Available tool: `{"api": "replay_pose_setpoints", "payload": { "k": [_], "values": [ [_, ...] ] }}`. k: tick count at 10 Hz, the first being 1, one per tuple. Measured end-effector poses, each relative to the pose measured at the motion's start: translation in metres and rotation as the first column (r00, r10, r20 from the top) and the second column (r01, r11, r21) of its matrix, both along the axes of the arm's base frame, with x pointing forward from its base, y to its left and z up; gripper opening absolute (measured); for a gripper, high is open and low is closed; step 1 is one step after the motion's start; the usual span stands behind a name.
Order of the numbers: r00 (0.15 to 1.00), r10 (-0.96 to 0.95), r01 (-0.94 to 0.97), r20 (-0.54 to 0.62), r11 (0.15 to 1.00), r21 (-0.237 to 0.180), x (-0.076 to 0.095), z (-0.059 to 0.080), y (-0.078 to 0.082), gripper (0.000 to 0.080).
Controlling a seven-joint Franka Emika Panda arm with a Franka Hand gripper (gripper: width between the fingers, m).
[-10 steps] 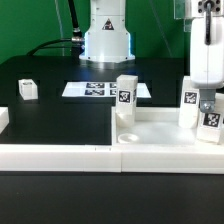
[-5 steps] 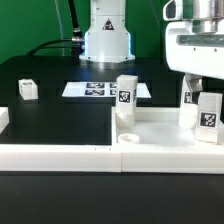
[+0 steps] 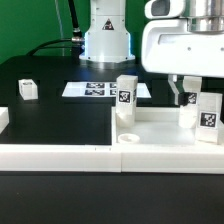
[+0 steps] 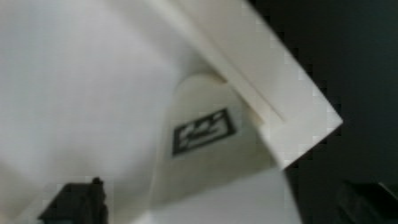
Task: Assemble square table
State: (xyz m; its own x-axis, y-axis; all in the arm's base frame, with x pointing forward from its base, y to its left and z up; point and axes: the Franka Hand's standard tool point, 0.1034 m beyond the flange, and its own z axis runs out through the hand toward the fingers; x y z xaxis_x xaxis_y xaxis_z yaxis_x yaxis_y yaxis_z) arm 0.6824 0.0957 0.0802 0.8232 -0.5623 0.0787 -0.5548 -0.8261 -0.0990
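White rimmed square table top (image 3: 165,137), 3 tagged legs (image 3: 125,97) upright on it, tool (image 3: 186,94) spread apart.

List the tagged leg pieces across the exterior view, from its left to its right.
Small leg block lying alone on the black table → upright tagged leg → second tagged leg → tagged leg farthest right.

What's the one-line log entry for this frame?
gripper: open, empty | position: above leg standing on square table top | leg block: off the top | state: pre-grasp
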Motion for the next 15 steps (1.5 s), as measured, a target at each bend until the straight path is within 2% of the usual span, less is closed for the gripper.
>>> {"api": "replay_pose_setpoints", "payload": {
  "k": [3, 5, 7, 10, 11, 13, 14, 15],
  "values": [
    [0.999, -0.035, 0.035, -0.001, 0.999, 0.003, -0.0004, -0.0012, -0.0001, 0.0619],
    [0.991, -0.136, 0.136, -0.006, 0.991, 0.017, -0.0006, -0.0015, 0.0001, 0.0288],
    [0.970, -0.243, 0.243, -0.014, 0.970, 0.027, -0.0011, -0.0020, -0.0013, 0.0289],
    [0.841, -0.538, 0.540, -0.051, 0.840, 0.049, -0.0032, -0.0032, -0.0043, 0.0289],
    [0.679, -0.728, 0.734, -0.093, 0.676, 0.067, -0.0053, -0.0034, -0.0022, 0.0289],
    [0.358, -0.921, 0.933, -0.154, 0.348, 0.090, -0.0059, -0.0031, 0.0028, 0.0290],
    [0.231, -0.957, 0.972, -0.177, 0.218, 0.092, -0.0065, -0.0033, 0.0024, 0.0290],
    [0.171, -0.968, 0.984, -0.186, 0.156, 0.090, -0.0070, -0.0034, 0.0020, 0.0290]
  ]
}}
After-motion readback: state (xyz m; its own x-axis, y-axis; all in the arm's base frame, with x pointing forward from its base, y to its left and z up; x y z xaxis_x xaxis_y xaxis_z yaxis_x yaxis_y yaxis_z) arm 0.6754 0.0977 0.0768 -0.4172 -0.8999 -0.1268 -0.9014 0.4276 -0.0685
